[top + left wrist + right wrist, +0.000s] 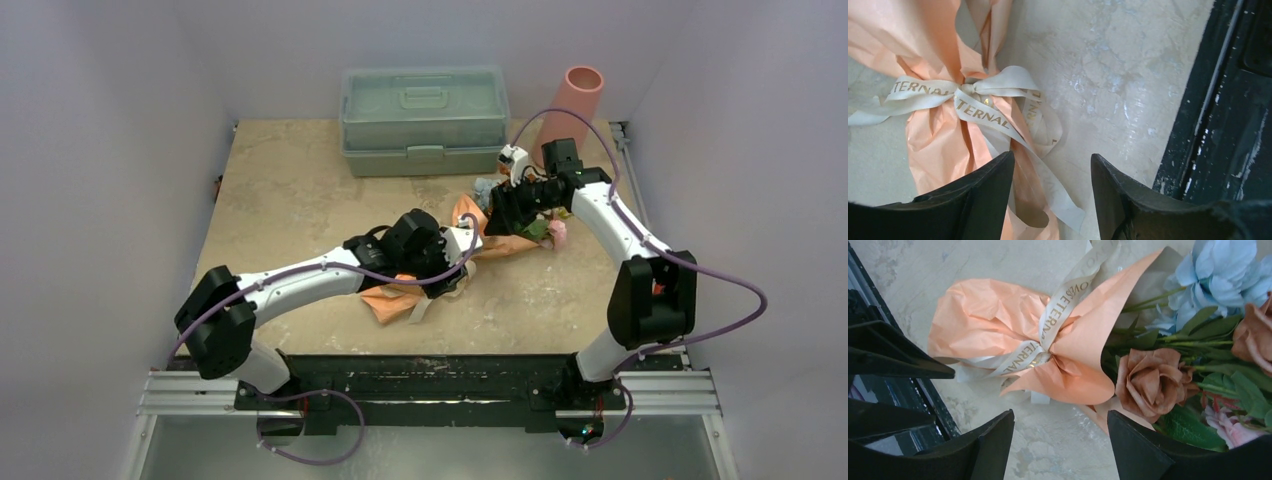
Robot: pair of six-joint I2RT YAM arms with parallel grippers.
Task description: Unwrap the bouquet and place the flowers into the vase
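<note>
The bouquet (pixel 490 243) lies across the middle of the table, wrapped in orange paper (pixel 933 140) and tied with a beige ribbon (pixel 973 92) in a bow. My left gripper (pixel 1048 172) hovers open over the stem end, and a loose ribbon tail (pixel 1068 205) lies between its fingers, not pinched. My right gripper (pixel 1060 427) is open above the wrapping beside the paper's mouth. The flowers stick out there: a pale blue bloom (pixel 1220 275), a rust rose (pixel 1148 382) and a pink one (pixel 1228 427). The salmon-pink vase (pixel 575 105) stands upright at the back right.
A grey-green lidded plastic box (pixel 425 120) sits at the back centre, left of the vase. The black base rail (pixel 1228 115) runs along the near table edge close to the left gripper. White walls enclose the table on three sides.
</note>
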